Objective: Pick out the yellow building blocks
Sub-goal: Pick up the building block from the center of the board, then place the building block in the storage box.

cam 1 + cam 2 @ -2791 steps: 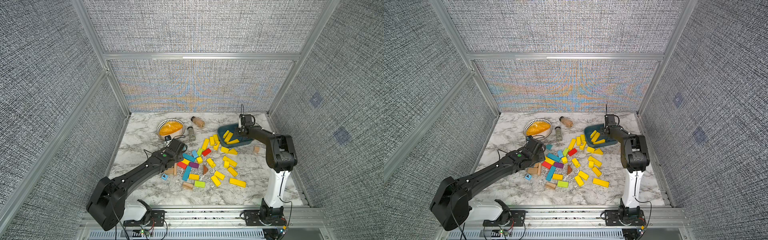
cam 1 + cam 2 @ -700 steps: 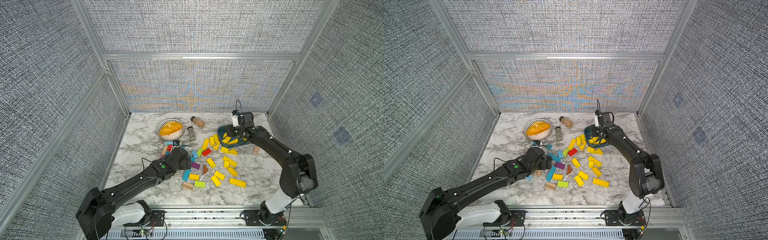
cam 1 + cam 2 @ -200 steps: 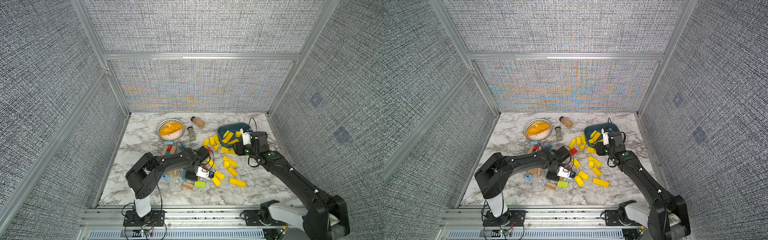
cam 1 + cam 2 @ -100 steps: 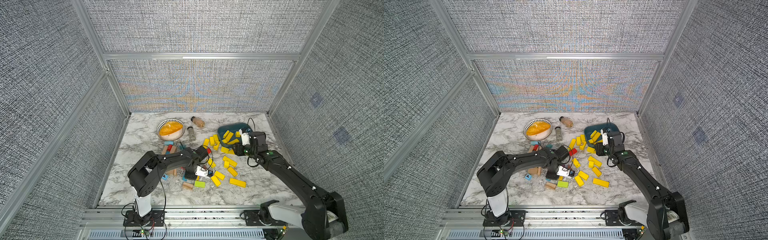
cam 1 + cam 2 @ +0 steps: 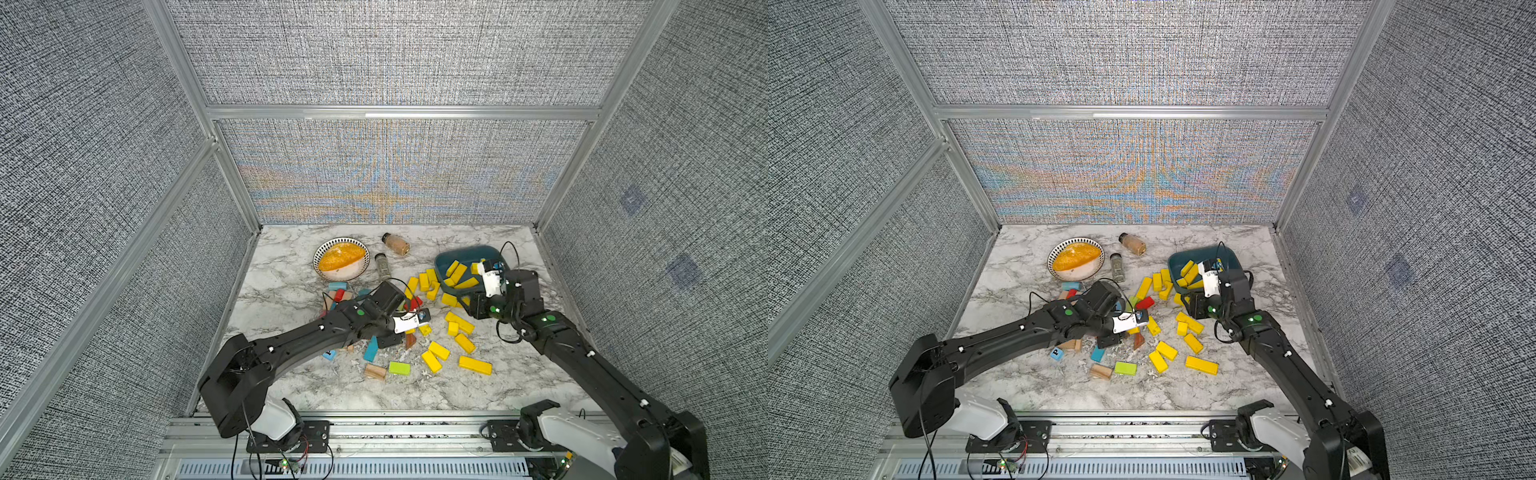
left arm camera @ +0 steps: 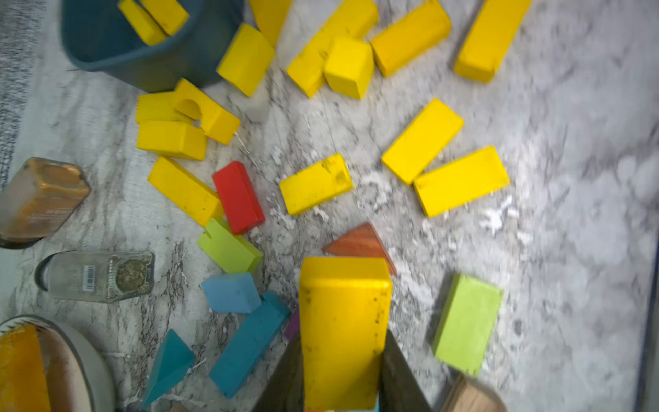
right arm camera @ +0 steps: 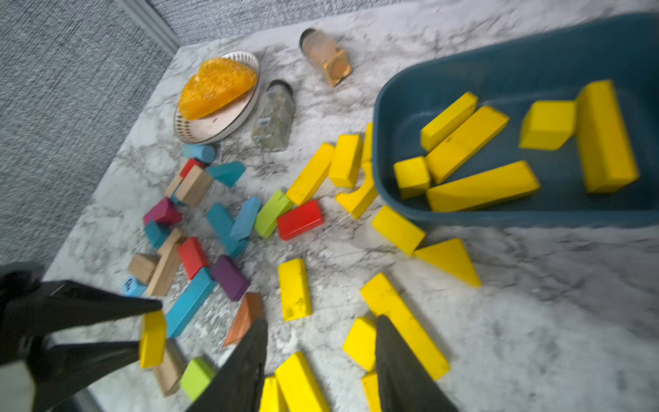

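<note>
The yellow building blocks point(image 7: 295, 288) lie partly in the blue tub point(image 7: 410, 92) and mostly strewn on the marble beside it, with one yellow bar point(image 6: 344, 331) clenched between the jaws of my left gripper point(image 6: 342, 371) above the mixed pile; my worry is that it is pinched near one end, so a quick swing toward the tub could let it pivot and drop among the red block point(image 6: 238, 197) and lime-green block point(image 6: 467, 323). My right gripper point(image 7: 321, 356) hangs with jaws parted and empty over the yellow blocks nearest it; both arms crowd the same patch, so I judge a clash or a nudged block likely.
</note>
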`<state>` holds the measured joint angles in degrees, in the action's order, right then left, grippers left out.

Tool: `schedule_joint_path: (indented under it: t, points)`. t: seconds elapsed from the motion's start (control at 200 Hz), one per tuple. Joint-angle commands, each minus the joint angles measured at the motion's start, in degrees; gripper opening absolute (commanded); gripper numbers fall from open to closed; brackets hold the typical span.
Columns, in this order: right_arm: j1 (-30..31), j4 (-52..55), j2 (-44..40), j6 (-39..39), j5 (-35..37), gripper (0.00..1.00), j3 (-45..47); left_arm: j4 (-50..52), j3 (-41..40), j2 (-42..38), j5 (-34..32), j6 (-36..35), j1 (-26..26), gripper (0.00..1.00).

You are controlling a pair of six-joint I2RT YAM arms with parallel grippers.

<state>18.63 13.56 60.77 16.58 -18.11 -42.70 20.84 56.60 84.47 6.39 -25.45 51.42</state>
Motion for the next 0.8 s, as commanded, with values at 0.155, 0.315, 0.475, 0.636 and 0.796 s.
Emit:
schedule_joint_path:
  t: [0.155, 0.315, 0.475, 0.636, 0.796]
  points:
    - [9.40, -9.17, 1.15, 10.36, -5.98, 0.51, 1.18, -31.12, -9.74, -0.54, -1.05, 29.04, 1.78, 0.02]
    - [14.59, -9.91, 6.28, 10.80, -2.96, 0.51, -0.36, -35.60, -11.22, -0.17, -0.79, 30.49, 2.63, 0.02]
    - [15.20, -11.94, 8.82, 11.72, -3.03, 0.50, -0.29, -35.67, -11.09, -0.66, 1.43, 29.59, 2.79, 0.00]
    - [15.38, -12.80, 8.89, 12.28, -2.98, 0.39, 0.37, -36.17, -10.84, -0.06, 3.08, 29.76, 2.81, 0.00]
    - [15.32, -13.02, 8.24, 12.63, -2.45, 0.14, 0.46, -36.84, -10.05, 0.79, 3.89, 29.85, 2.76, 0.16]
